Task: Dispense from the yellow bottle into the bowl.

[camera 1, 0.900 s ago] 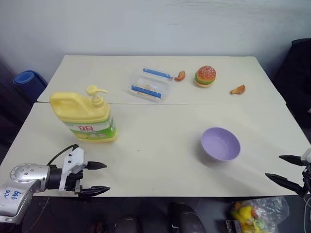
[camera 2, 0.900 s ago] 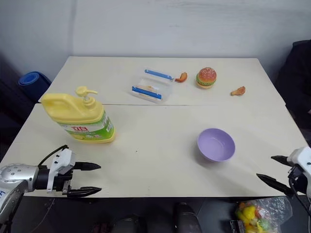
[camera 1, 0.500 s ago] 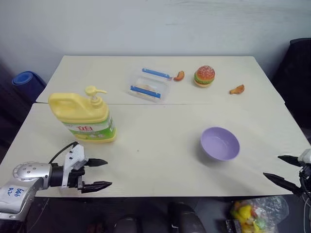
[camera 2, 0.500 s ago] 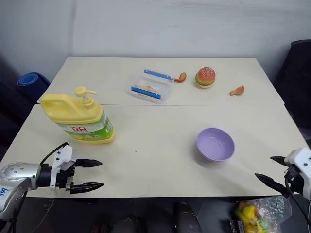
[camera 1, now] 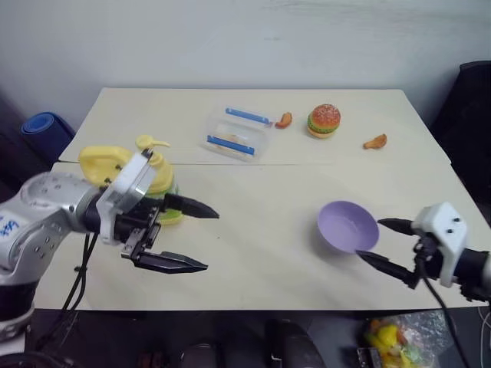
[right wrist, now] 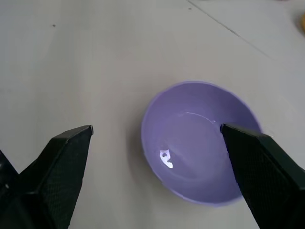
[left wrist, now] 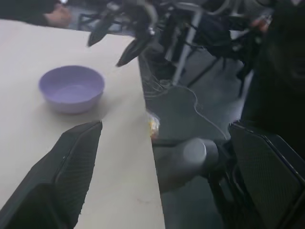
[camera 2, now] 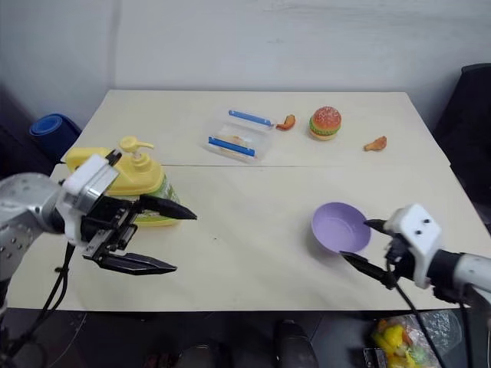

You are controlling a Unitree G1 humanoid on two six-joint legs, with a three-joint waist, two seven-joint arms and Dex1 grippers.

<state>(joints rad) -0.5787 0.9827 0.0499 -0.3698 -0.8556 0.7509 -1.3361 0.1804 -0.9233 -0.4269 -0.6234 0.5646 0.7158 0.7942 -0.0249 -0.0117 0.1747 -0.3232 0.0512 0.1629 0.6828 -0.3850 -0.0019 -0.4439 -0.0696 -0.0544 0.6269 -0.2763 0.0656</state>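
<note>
**Yellow bottle stood untouched, both grippers spread wide**

Yellow bottle (camera 2: 126, 184) stood upright at the left side of the pale table (camera 1: 261, 230), partly hidden in the left eye view behind the left gripper (camera 1: 188, 238). In the right eye view more of its body and its pump top showed above the arm. The left gripper hung over the table's near left part, just in front of the bottle, with its two black fingers spread wide and nothing between them. Its wrist view looked across the table to the purple bowl (left wrist: 71, 88) and past the table edge to the floor.

Farther back, near the middle, lay a clear box with blue clips (camera 1: 234, 134), then a small orange piece (camera 1: 285, 119), a toy burger (camera 1: 324, 120) and a second orange piece (camera 1: 375, 142).

The bowl sat on the table's right half, well apart from the bottle. The right gripper (camera 1: 387, 245) stood just beside the bowl's right rim, fingers wide apart and holding nothing. Whether a fingertip touched the rim I could not tell. Its wrist view looked down into the bowl (right wrist: 202, 143), which lay between the two fingers and looked empty.
</note>
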